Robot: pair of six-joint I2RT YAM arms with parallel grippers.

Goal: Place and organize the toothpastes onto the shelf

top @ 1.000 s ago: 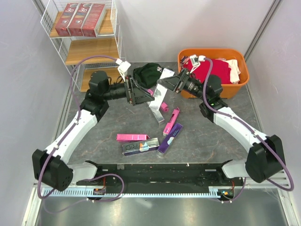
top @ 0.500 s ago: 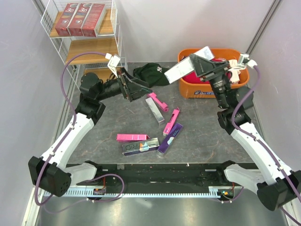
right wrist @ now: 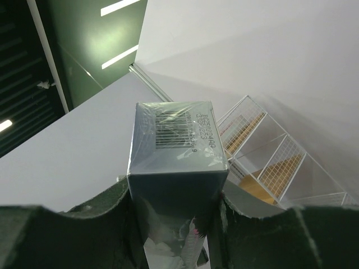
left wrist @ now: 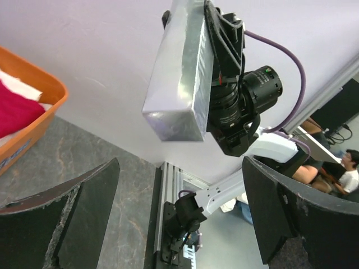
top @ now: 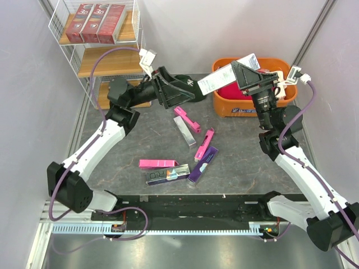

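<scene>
Since a handover looks likely, the silver-grey toothpaste box (top: 224, 75) should be fed end-first between the left gripper's (top: 180, 96) wide-open jaws before the right gripper's (top: 245, 72) clamp on it is let go. The box is held aloft at 1 o'clock, by the orange tub (top: 283, 105), aimed toward 9 o'clock. The left arm is lifted at 11 o'clock near the shelf (top: 106, 63), wrist faced toward the box.

- What surrounds the cell on your end?
- On my feed, plain pale walls (top: 185, 33) on 3 sides, with a metal post (top: 311, 31) in the back right corner.
- And the table (top: 140, 140)?
- Dark grey, marbled like stone. Looking up, I count 3 bright light strips (right wrist: 119, 56) against dark green.
</scene>
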